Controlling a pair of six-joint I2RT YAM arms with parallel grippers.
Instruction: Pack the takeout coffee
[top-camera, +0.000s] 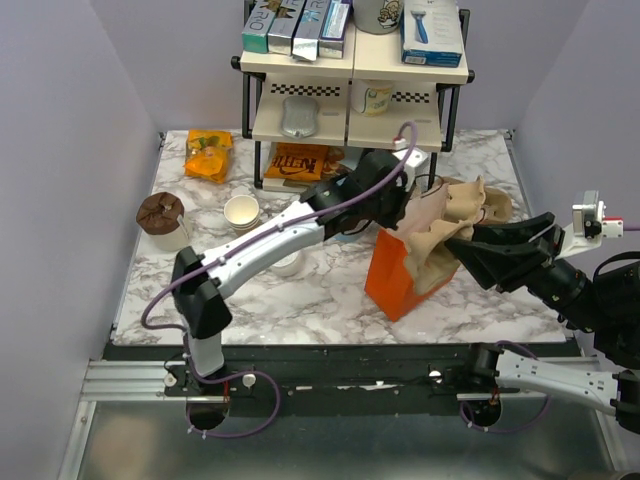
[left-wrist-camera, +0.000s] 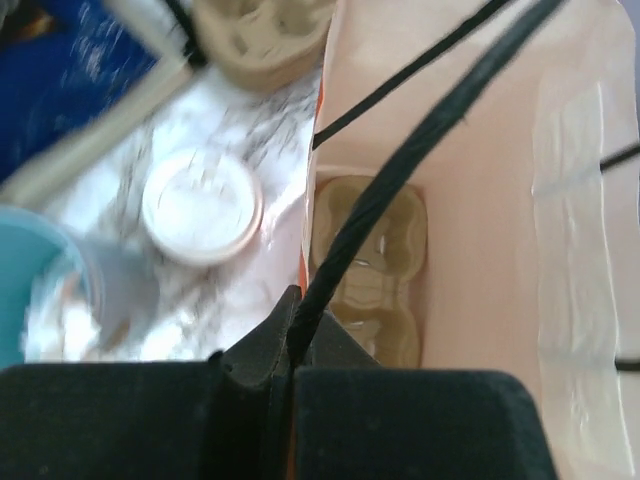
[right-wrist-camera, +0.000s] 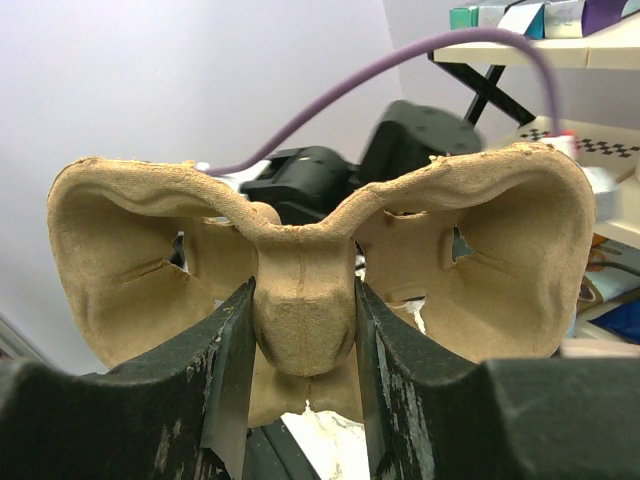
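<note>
Left gripper (left-wrist-camera: 293, 325) pinches black cord handle (left-wrist-camera: 400, 170) of orange paper bag (top-camera: 390, 275); right gripper (right-wrist-camera: 305, 340) clamps tan pulp cup-carrier (right-wrist-camera: 500, 260): lower it level, inside that bag.

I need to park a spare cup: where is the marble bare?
Bare: the near strip between the left arm and the orange bag, and the near-left corner in front of the brown-topped cup. Crowded: by the shelf rack and around the bag.

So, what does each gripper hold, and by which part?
Left gripper: paper bag, by its black cord handle. Right gripper: pulp cup carrier, by its centre ridge.
</note>
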